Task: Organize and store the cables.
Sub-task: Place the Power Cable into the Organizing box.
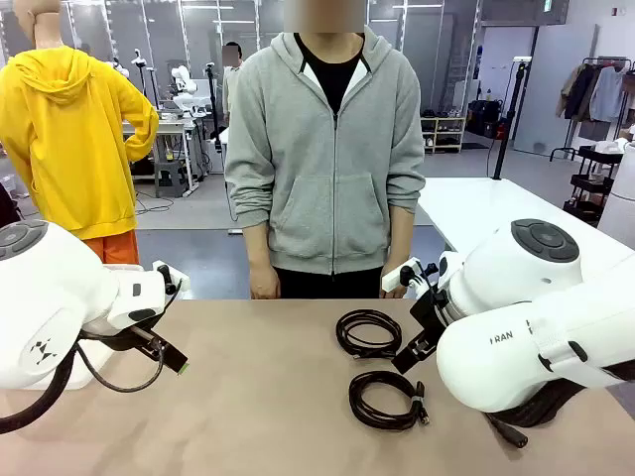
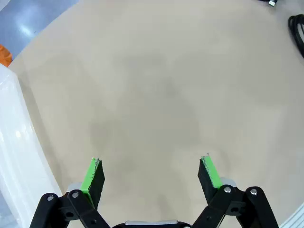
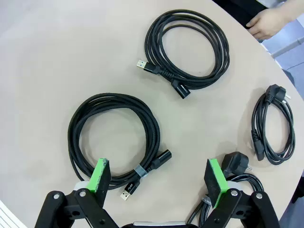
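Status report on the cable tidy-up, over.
Both open, empty: left gripper over tan table, right gripper above nearest black coiled USB cable. Four black cable coils loose, none stored. Person's hand at table edge, not blocking.

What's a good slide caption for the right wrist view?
Open right end effector above coiled black cables on a tan table.

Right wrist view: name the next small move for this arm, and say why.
Probably lower the right tool onto the nearest coiled cable, straddling its near strands. The tool is open and holds nothing, and that coil lies flat on the table close by its fingertips, untouched.
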`<move>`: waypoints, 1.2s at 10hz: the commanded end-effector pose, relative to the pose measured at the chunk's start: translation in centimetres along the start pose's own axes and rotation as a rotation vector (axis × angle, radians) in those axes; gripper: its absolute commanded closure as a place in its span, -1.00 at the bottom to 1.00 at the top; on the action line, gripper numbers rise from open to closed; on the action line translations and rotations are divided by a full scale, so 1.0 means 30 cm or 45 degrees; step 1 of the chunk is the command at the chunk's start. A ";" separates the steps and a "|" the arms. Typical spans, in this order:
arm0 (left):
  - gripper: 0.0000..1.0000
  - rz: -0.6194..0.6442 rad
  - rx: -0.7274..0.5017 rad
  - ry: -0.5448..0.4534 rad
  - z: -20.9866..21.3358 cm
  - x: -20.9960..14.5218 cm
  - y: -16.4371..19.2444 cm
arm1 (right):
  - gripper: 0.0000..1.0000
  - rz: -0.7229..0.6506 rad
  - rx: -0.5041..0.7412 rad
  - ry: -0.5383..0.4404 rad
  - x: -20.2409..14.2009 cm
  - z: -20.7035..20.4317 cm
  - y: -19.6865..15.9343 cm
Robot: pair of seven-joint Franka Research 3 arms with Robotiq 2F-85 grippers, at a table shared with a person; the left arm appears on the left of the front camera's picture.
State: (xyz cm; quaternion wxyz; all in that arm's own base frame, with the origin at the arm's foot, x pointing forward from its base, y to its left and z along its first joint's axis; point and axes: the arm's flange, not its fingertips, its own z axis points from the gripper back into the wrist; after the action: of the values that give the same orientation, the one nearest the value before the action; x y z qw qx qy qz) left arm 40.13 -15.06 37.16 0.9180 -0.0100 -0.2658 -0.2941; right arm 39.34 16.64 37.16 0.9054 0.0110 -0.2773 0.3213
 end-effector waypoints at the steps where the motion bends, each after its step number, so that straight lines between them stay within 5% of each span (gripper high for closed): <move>1: -1.00 -0.001 0.000 0.000 0.000 0.000 -0.001 | -1.00 0.000 0.000 0.000 0.000 0.000 0.000; 9: -1.00 -0.004 0.000 0.000 0.000 0.001 -0.005 | -1.00 0.000 0.000 0.000 0.000 0.000 0.000; 12: -1.00 -0.030 -0.166 -0.022 0.221 0.096 0.047 | -1.00 0.069 0.118 -0.021 -0.005 0.157 -0.110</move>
State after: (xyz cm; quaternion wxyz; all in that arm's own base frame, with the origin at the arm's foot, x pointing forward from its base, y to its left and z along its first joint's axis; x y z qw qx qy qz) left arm 39.84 -16.59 41.35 0.9083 -0.0390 -0.2793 -0.3091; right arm 39.07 16.06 39.03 0.8996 0.0277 -0.2818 0.3326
